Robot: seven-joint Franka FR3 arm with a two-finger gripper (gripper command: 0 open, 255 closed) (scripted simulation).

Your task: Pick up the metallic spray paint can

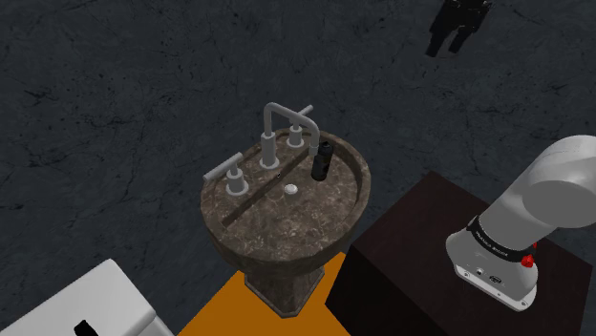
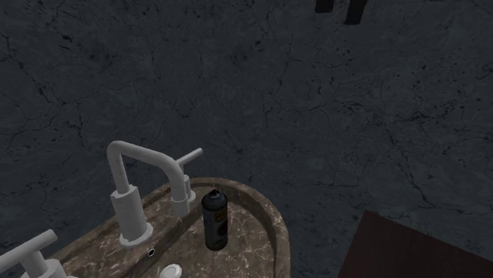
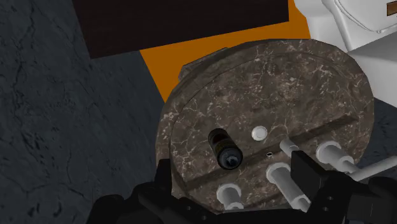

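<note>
One gripper (image 3: 233, 167) hangs high above the sink with its two black fingers spread wide apart and nothing between them in contact: it holds nothing. Below the hand is one dark spray paint can (image 3: 224, 147). It sits almost straight down the line between the fingers, a little toward one of them. The can stands upright, so its long axis runs nearly along the hand's own line of sight and its cap faces the camera. I judge that a straight descent, with a small sideways correction, would bring the fingers down either side of its body.

The can rests inside the rim of one round, mottled brown stone basin (image 3: 286, 76). Beyond the can from the hand lies one white drain plug (image 3: 259, 133), while one grey faucet spout (image 1: 277, 129) and two lever handles (image 1: 232, 175) rise nearer the hand, the closer handle just beside the can. Farthest down are the dark cracked floor (image 3: 57, 127) and one orange patch (image 3: 159, 70).
</note>
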